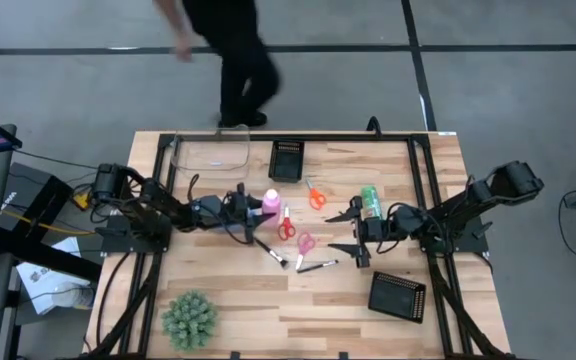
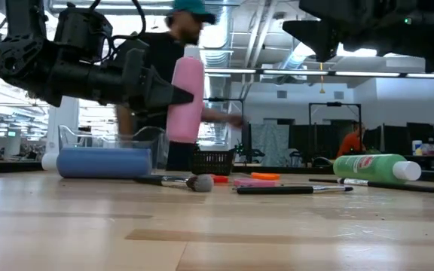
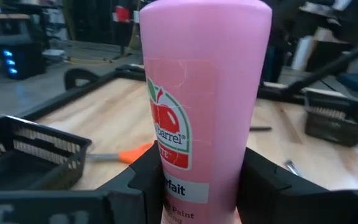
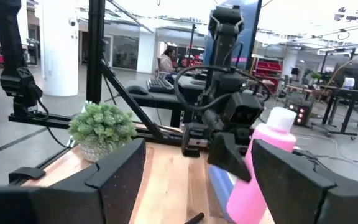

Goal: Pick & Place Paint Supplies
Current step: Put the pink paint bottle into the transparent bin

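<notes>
My left gripper (image 1: 256, 207) reaches in from the table's left and is shut on a pink bottle (image 2: 187, 94) with a white cap, held above the table's middle. A blue bottle (image 2: 104, 162) lies on its side below that arm. A green bottle (image 1: 370, 203) lies on its side beside my right gripper (image 1: 348, 232), which hangs open over the table with nothing between its fingers. Orange scissors (image 1: 315, 194), red scissors (image 1: 286, 224) and pink scissors (image 1: 306, 243) lie flat between the arms. Two brushes (image 1: 271, 252) (image 1: 316, 266) lie nearer the front. My left gripper pinches the pink bottle's body (image 3: 166, 180), around the lower edge of its label, between its two fingers (image 3: 266, 183). The fingers come level from the table's left, one on each side. The bottle stands upright, cap up, lifted clear of the table.
One black mesh tray (image 1: 286, 160) stands at the far middle, another (image 1: 397, 296) at the near right. A clear container (image 1: 208, 152) is at the far left, a spiky green plant (image 1: 189, 320) at the near left. A person (image 1: 233, 60) walks beyond the far edge.
</notes>
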Available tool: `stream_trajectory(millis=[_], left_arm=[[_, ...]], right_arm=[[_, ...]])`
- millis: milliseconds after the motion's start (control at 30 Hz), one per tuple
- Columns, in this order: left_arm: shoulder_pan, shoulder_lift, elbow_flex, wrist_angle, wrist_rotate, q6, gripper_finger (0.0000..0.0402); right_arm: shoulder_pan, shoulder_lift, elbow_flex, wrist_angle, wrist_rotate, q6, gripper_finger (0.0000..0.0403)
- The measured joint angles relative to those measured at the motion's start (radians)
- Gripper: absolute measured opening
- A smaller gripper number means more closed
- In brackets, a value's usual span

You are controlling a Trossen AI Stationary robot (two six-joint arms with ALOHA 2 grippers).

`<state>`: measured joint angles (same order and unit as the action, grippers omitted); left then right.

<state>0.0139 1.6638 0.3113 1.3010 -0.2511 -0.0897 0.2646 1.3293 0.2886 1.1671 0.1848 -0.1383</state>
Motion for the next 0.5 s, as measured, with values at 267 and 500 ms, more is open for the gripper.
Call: stream_trajectory(millis=[267,500], left_arm=[[0.000,0.000,0.075,-0.061,-0.164,-0.023,0.0137],[-0.008,0.105,0.137,-0.071,-0.126,0.011,0.0137]], right_arm=[[-0.005,0.000,0.000,0.001,0.012,0.008,0.0281],[0.003,0.000,0.000,0.000,0.027,0.008,0.0281]])
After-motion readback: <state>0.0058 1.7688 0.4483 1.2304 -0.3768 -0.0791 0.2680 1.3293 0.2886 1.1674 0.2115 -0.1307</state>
